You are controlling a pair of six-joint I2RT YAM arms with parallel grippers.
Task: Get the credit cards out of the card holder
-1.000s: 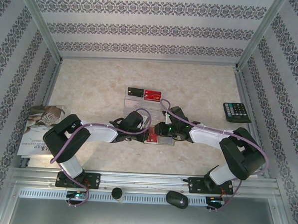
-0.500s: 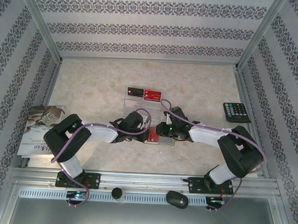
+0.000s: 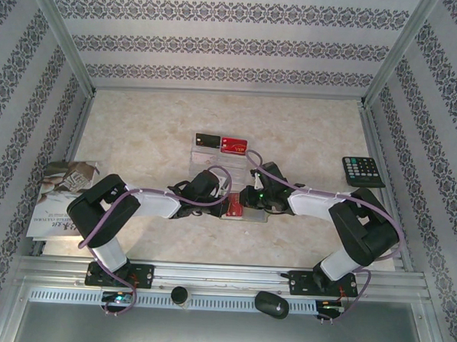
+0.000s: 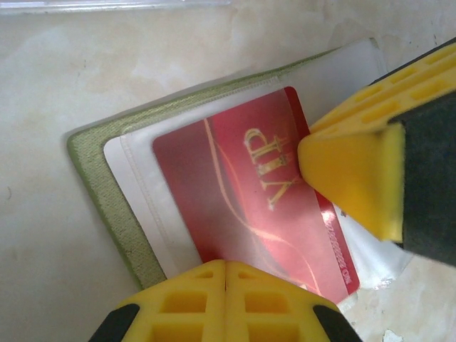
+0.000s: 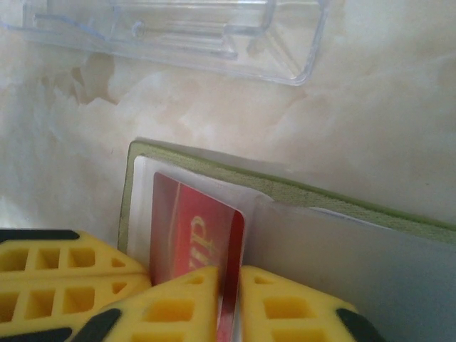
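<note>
Card holder [image 4: 100,185] first: you have it lying open on the table [image 3: 139,128], about midway between the left and right edges and in the near half. Its olive cover is down and its pale inside is up.

Your left tool [image 4: 224,265] has its fingers pressed together with nothing between them. The tips sit at the near edge of the red VIP card [image 4: 235,192], which lies on the card holder's pale inside. Whether the tips press down there cannot be told.

Your right tool [image 5: 229,274] is still closing on that card. In the right wrist view the card's edge rises from between its two yellow fingers. In the left wrist view one of those fingers [image 4: 349,171] rests on the card's end beside the gold lettering. Whether the card is free of the clear sleeve cannot be told.

Beyond the tools, toward the far edge, a black card [image 3: 207,140] and a second red card [image 3: 234,145] lie side by side, with a clear plastic stand [image 5: 178,28] just on their near side.

Compared with a second ago, your right arm's elbow has swung in toward the middle of the table. Both tools, the card holder and the two far cards are where they were.
</note>
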